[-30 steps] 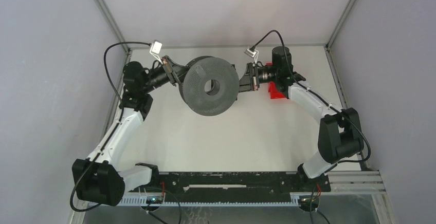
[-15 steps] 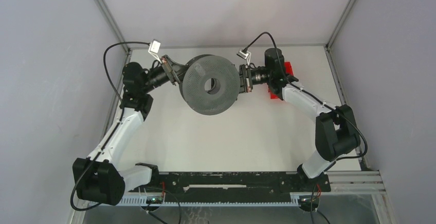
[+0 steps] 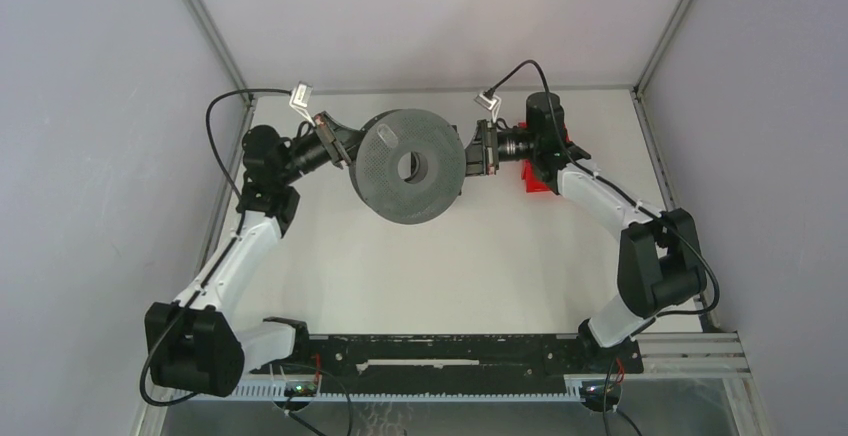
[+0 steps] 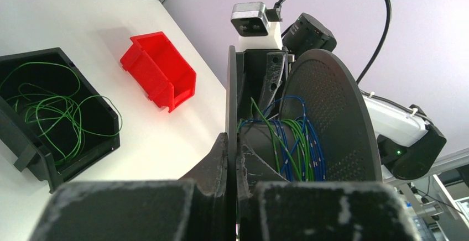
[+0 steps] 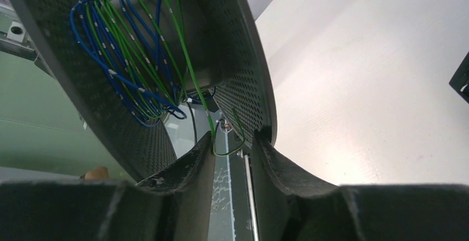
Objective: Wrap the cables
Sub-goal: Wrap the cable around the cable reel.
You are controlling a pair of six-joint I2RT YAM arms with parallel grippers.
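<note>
Looking from above: spool point(image 3: 408, 166) between left gripper point(image 3: 348, 150) and right gripper point(image 3: 472, 151). Left wrist: left gripper clenched on spool rim; green, blue cables point(image 4: 290, 141) wound on core. Right wrist: right gripper released, jaws apart; green cable end point(image 5: 207, 119) between them.

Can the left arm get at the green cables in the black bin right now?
Probably not: its fingers are shut on the spool, so they aren't free. The bin itself is open-topped, the cables uncovered.
</note>
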